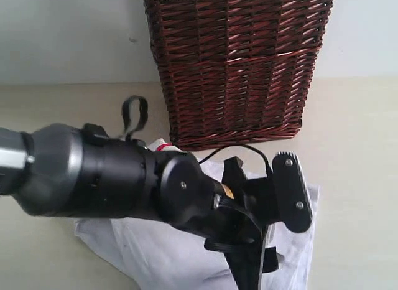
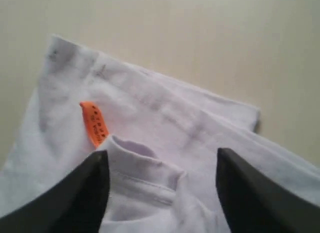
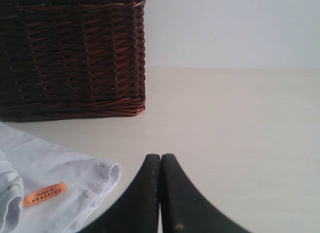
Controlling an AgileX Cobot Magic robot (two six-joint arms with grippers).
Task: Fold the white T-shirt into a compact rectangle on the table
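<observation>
The white T-shirt (image 1: 155, 252) lies folded and rumpled on the table (image 1: 354, 153), in front of the basket. My left arm reaches across it, and its bulk hides most of the cloth in the exterior view. My left gripper (image 2: 162, 165) is open, its two fingers wide apart either side of a fold of the cloth (image 2: 142, 168), beside the orange neck tag (image 2: 94, 123). My right gripper (image 3: 161, 158) is shut on nothing, raised over bare table (image 3: 240, 118) just off a corner of the T-shirt (image 3: 55, 168). The chest letters are mostly hidden.
A dark brown wicker basket (image 1: 236, 66) stands right behind the shirt, against a pale wall. The basket (image 3: 70, 53) also fills one side of the right wrist view. A black cable (image 1: 245, 150) loops above the left arm.
</observation>
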